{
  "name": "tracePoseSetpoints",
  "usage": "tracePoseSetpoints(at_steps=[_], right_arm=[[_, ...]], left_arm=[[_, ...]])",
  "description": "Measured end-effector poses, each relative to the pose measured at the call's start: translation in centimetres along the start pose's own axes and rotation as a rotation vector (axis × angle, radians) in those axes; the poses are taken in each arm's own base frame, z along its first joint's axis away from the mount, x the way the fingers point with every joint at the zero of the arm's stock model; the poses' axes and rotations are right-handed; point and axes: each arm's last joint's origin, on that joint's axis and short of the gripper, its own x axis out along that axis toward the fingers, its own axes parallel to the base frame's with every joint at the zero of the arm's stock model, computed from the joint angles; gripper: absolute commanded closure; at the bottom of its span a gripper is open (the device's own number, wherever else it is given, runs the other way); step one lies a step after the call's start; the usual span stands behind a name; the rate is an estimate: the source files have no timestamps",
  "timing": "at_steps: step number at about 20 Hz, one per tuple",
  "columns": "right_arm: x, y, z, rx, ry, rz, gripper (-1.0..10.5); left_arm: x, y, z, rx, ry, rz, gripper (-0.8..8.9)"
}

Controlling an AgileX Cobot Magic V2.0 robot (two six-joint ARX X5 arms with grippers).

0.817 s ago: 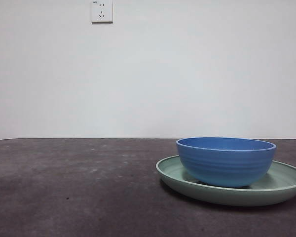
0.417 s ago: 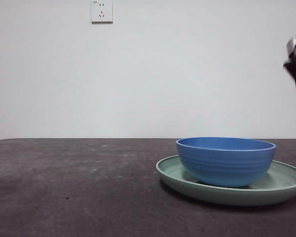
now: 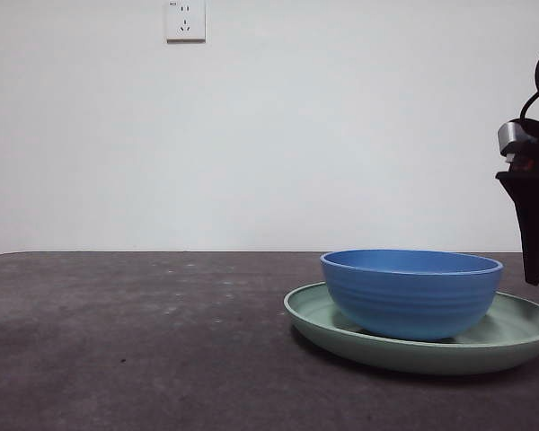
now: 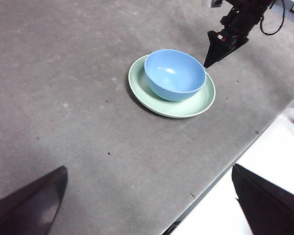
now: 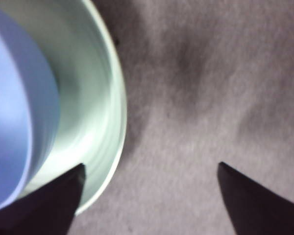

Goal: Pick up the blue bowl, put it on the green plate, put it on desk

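Observation:
The blue bowl (image 3: 411,294) stands upright in the green plate (image 3: 512,339) on the desk (image 3: 144,341), at the right in the front view. My right gripper (image 3: 532,224) hangs above and just beyond the plate's right rim, not touching it. In the right wrist view its jaws are open (image 5: 151,165), with the plate's rim (image 5: 95,98) by one jaw, the bowl (image 5: 10,122) beyond, and bare desk (image 5: 210,73) between the jaws. My left gripper (image 4: 149,168) is open and empty, high over the desk, far from bowl (image 4: 175,73), plate (image 4: 186,107) and right gripper (image 4: 220,46).
A white wall with a socket (image 3: 185,20) stands behind the desk. In the left wrist view the desk's edge runs close to the plate, with a white surface (image 4: 269,156) beyond it. Bare desk (image 4: 63,73) lies on the plate's other side.
The right arm has come into the front view from the right edge and moved down and inward toward the plate's rim. Bowl and plate have not moved.

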Motion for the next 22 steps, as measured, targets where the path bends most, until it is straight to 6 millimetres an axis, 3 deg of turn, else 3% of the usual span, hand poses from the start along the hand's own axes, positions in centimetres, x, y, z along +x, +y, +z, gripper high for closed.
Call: tracePoseSetpoints(at_steps=[7,10,15,18,22], right_arm=[[1.5,0.7,0.8,-0.039,-0.01,0.026,5.9],[2.0,1.4,1.1,-0.06,-0.015,0.036,6.9],[3.6,1.3,1.3,-0.035,0.034,0.035,7.6],[4.1,1.2,1.4,-0.028,0.046,0.035,9.4],[4.0,1.3,1.7,-0.017,0.029,0.061,9.4]], left_arm=[[0.0,0.0,0.0,0.0,0.0,0.0,1.61],[0.0,0.0,0.0,0.0,0.0,0.0,1.61],[0.0,0.0,0.0,-0.002,0.0,0.0,1.61],[0.0,0.0,0.0,-0.003,0.002,0.001,1.61],[0.0,0.0,0.0,-0.002,0.003,0.001,1.61]])
